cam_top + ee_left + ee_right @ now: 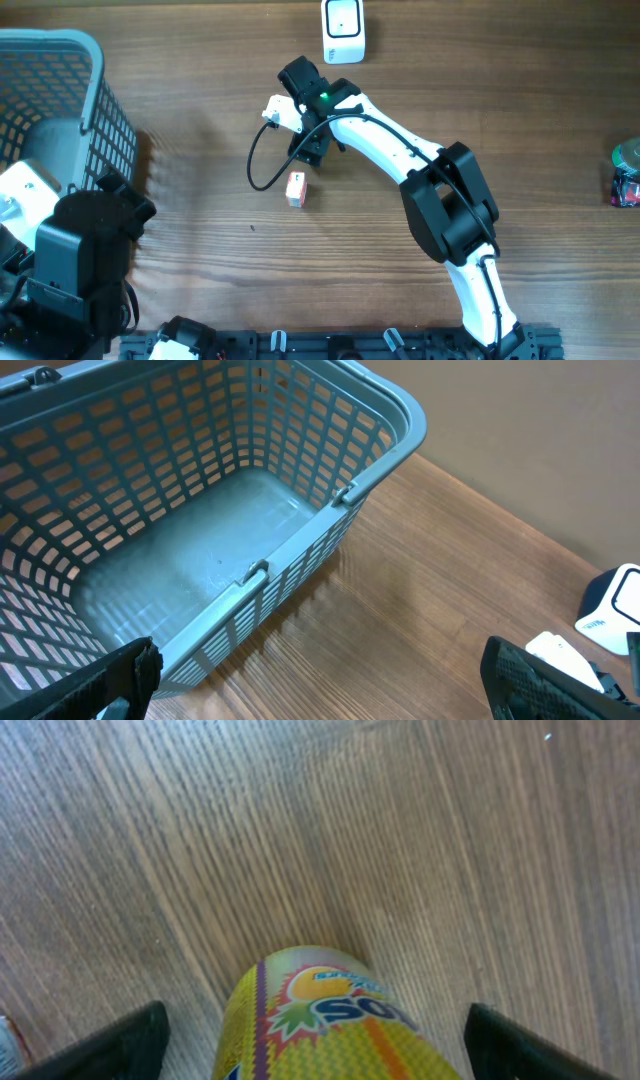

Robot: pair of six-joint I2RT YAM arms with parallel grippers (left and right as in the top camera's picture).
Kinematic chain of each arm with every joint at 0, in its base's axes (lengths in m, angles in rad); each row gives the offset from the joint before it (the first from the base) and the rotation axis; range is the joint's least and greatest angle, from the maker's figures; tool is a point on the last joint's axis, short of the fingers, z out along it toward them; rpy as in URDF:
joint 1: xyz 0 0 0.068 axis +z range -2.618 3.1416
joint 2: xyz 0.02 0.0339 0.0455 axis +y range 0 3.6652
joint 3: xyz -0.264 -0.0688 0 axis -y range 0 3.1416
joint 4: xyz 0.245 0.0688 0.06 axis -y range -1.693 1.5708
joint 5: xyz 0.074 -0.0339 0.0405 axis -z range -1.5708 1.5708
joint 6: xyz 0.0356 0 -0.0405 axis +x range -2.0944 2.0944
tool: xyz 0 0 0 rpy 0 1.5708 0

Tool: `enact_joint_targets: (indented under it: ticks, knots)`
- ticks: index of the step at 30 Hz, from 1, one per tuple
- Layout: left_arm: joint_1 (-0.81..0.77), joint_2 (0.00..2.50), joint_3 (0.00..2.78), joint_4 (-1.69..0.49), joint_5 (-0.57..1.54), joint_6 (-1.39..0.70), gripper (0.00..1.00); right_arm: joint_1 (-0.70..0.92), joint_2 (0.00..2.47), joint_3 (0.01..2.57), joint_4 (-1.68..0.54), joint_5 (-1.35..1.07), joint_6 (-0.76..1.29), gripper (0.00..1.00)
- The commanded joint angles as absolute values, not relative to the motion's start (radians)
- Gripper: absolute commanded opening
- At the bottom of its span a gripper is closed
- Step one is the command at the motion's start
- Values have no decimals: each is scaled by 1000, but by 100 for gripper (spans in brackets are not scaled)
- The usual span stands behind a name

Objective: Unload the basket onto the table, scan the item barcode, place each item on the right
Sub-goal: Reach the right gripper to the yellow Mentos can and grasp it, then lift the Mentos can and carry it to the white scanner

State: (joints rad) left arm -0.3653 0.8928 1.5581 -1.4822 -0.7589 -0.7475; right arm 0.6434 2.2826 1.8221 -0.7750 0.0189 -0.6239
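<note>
**Right gripper straddles the item, jaws not yet on it**

Overhead: the right arm reaches across the wooden table (200,90), and the right gripper (305,152) points down just above the small item (296,188), which lies near the table's middle. A white scanner (343,30) stands at the far edge, well apart from the item. A grey basket (95,100) fills the left corner, with the left gripper (122,198) beside it.

Left wrist: the left gripper (320,700) is spread wide and holds nothing. The basket (390,420) lies ahead of it, and the scanner (612,605) shows at the right edge.

Right wrist: the item (320,1005), a rounded yellow printed pack, sits between the fingers (120,1042) of the right gripper (318,1045). The jaws are spread, with bare wood visible on each side.
</note>
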Motion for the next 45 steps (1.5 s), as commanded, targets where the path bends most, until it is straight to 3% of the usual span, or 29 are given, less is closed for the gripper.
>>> enact_joint_targets:
  ticks: [1,3,5,10,22,28,32,36,39,42,45]
  knots:
    - [-360,893,1554,-1486,-776,-772,100,640,2302,1842,-759,-1,-581,74]
    - [-360,893,1554,-1486,-775,-772,100,640,2302,1842,-756,1,-561,71]
    - [-360,893,1554,-1488,-775,-772,100,640,2302,1842,-753,23,-535,61]
    - [-360,893,1538,-1506,-776,-783,100,640,2302,1842,-746,143,-358,52]
    - [-360,893,1402,-1501,-775,-863,100,639,2223,1842,-867,121,101,57]
    - [-360,898,1367,-1499,-775,-881,100,599,2153,1842,-971,-91,279,58]
    - [-360,902,1356,-1500,-775,-885,100,467,2119,1842,-1086,-417,394,58]
    - [-360,909,1356,-1501,-768,-907,100,329,2119,1842,-1203,-707,430,52]
    - [-360,913,1355,-1501,-768,-930,100,247,2119,1842,-1253,-807,449,53]
    - [-360,921,1354,-1496,-752,-933,100,205,2119,1842,-1269,-835,553,63]
    - [-360,930,1354,-1497,-745,-933,100,199,2119,1842,-1264,-862,654,63]
